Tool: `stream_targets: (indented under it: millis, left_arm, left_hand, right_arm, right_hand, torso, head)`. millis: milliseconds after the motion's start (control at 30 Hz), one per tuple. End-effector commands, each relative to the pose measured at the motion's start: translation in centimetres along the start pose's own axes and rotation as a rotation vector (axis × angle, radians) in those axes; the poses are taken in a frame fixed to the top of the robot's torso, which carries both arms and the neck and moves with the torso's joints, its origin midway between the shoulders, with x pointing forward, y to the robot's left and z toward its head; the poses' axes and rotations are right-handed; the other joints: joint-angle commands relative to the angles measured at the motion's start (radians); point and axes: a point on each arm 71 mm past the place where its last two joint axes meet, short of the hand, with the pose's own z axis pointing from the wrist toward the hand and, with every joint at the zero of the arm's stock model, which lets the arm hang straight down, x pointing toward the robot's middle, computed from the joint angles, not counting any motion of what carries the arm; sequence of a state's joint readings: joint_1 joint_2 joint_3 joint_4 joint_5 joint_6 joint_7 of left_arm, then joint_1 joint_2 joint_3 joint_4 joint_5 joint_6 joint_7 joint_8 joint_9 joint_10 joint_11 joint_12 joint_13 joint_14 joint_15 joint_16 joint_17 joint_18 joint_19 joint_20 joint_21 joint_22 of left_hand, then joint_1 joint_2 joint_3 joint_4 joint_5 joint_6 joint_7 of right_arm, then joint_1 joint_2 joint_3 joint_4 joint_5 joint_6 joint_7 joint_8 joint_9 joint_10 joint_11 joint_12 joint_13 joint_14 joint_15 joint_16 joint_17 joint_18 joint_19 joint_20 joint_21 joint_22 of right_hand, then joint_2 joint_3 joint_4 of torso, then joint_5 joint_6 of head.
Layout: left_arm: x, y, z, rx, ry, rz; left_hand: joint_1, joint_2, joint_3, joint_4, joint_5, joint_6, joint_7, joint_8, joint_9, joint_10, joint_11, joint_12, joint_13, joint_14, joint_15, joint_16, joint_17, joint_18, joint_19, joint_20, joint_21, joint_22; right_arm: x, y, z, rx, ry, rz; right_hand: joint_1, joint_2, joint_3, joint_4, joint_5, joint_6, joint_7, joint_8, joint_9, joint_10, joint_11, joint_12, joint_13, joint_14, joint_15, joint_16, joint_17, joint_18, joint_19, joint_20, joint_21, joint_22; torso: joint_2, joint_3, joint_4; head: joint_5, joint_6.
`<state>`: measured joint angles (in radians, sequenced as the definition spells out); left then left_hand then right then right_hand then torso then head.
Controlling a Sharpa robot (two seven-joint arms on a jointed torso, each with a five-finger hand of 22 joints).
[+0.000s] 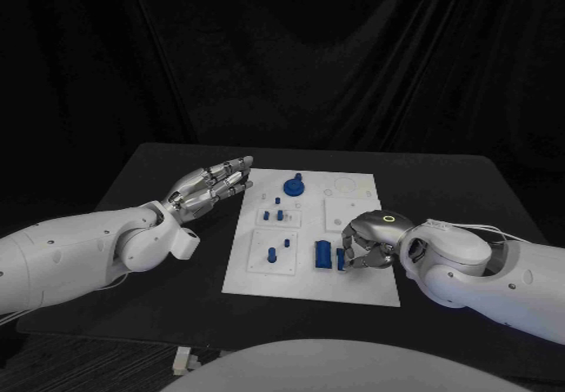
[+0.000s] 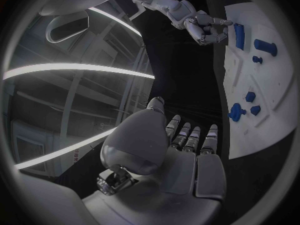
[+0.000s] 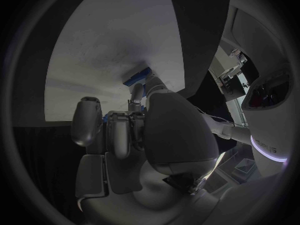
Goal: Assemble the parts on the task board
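The white task board (image 1: 304,286) lies mid-table with blue parts on it: a round knob (image 1: 295,188) at the far end, small pegs (image 1: 273,216) in the middle, and a tall blue block (image 1: 322,255) near the front. My right hand (image 1: 367,241) hovers low over the board's right front, its fingers curled down around a small blue part (image 1: 341,260) beside that block. In the right wrist view the blue part (image 3: 136,79) sits at the fingertips against the board (image 3: 112,35). My left hand (image 1: 212,186) is flat and empty, just off the board's left edge.
The black table (image 1: 447,175) runs around the board on all sides. In the left wrist view the board (image 2: 275,100) carries the knob (image 2: 236,112) and a peg (image 2: 265,46), with my right hand (image 2: 200,25) at the blue block (image 2: 239,35).
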<state>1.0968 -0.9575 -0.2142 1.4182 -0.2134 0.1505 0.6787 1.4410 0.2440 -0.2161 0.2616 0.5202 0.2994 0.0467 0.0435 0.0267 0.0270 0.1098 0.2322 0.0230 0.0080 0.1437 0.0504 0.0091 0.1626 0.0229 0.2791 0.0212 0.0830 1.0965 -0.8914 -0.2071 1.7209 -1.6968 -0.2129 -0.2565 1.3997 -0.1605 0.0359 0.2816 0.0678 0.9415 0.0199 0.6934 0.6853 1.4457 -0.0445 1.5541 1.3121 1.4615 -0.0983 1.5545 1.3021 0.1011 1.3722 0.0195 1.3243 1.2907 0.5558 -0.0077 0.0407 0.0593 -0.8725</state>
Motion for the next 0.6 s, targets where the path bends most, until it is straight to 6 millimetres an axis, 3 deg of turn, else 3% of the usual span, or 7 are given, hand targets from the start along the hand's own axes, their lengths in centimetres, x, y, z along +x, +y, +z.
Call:
stream_targets:
  millis: [33, 600]
  left_arm:
    - [0.1, -0.9, 0.0, 0.141, 0.01, -0.017]
    - [0.2, -0.7, -0.1, 0.132, 0.017, -0.026]
  left_hand:
    - [0.012, 0.0, 0.014, -0.018, 0.011, -0.017, -0.002, -0.005, 0.008, -0.004, 0.006, -0.002, 0.008, 0.005, 0.012, 0.02, 0.006, 0.016, 0.009, 0.007, 0.004, 0.002]
    - [0.015, 0.002, 0.017, -0.022, 0.012, -0.02, -0.001, -0.005, 0.008, -0.005, 0.008, -0.005, 0.007, 0.006, 0.017, 0.023, 0.006, 0.016, 0.009, 0.009, 0.004, 0.002]
  right_arm:
    - [-0.1, -0.2, 0.0, 0.031, -0.029, 0.01]
    - [0.9, 0.1, 0.5, 0.045, 0.007, 0.01]
  right_hand:
    - [-0.023, 0.006, 0.004, 0.01, -0.017, 0.0, -0.006, 0.025, 0.019, 0.125, -0.005, 0.017, 0.259, 0.109, 0.001, 0.016, 0.269, -0.028, 0.006, -0.002, 0.007, 0.086]
    - [0.008, 0.016, 0.022, -0.002, -0.017, -0.007, -0.01, 0.029, 0.04, 0.125, -0.009, 0.017, 0.259, 0.109, -0.002, 0.016, 0.269, -0.026, 0.0, -0.005, -0.002, 0.083]
  torso:
    - [0.0, -0.0002, 0.0001]
    - [0.0, 0.0002, 0.0003]
  head:
    - [0.001, 0.0]
    - [0.002, 0.0]
